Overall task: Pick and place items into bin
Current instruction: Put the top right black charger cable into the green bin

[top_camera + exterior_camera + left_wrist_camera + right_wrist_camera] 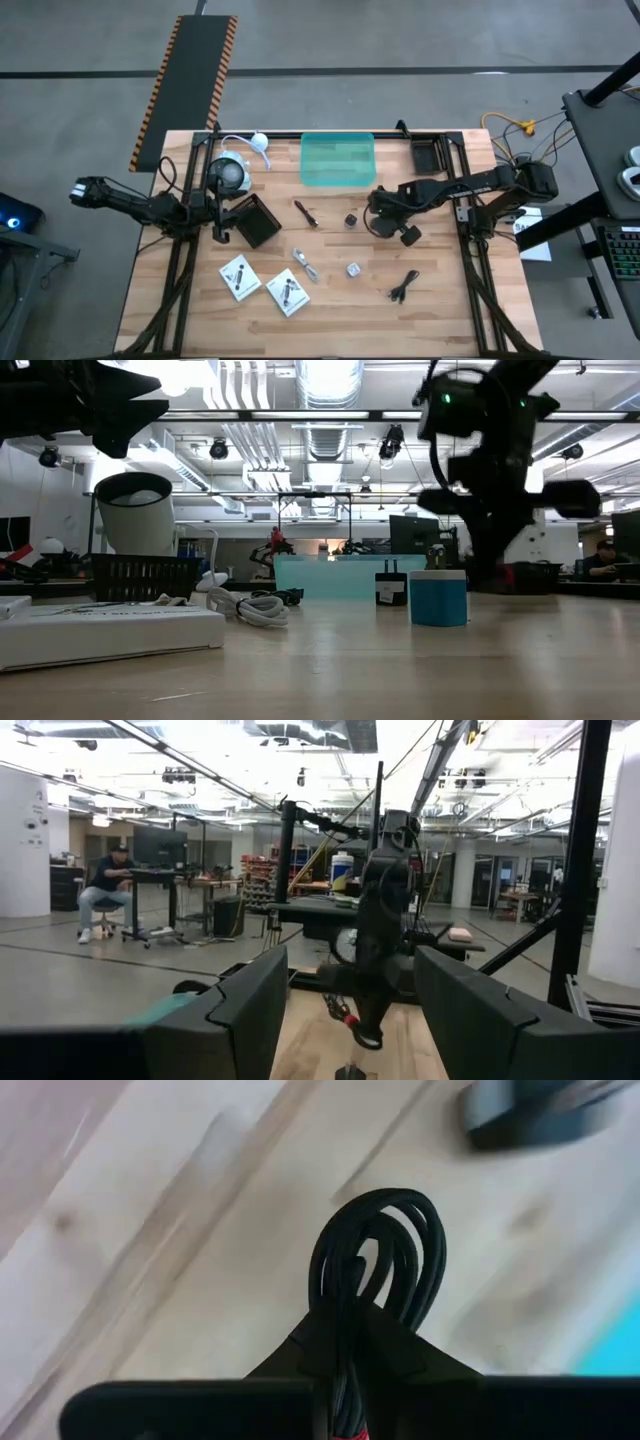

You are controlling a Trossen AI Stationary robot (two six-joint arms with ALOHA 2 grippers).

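Right gripper [345, 1335] clenched on a coiled black cable [385, 1250], above the wooden table [450, 310] near the translucent teal rectangular plastic bin [338, 160]. Left gripper [345, 1010] released, idle at the table's left side.

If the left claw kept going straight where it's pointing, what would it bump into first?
Most likely the right claw, which hangs straight ahead of the left claw, shut on a coiled black cable. Nothing shows between them, though the depth is hard to judge.

White round device [229, 174], black box [256, 220]
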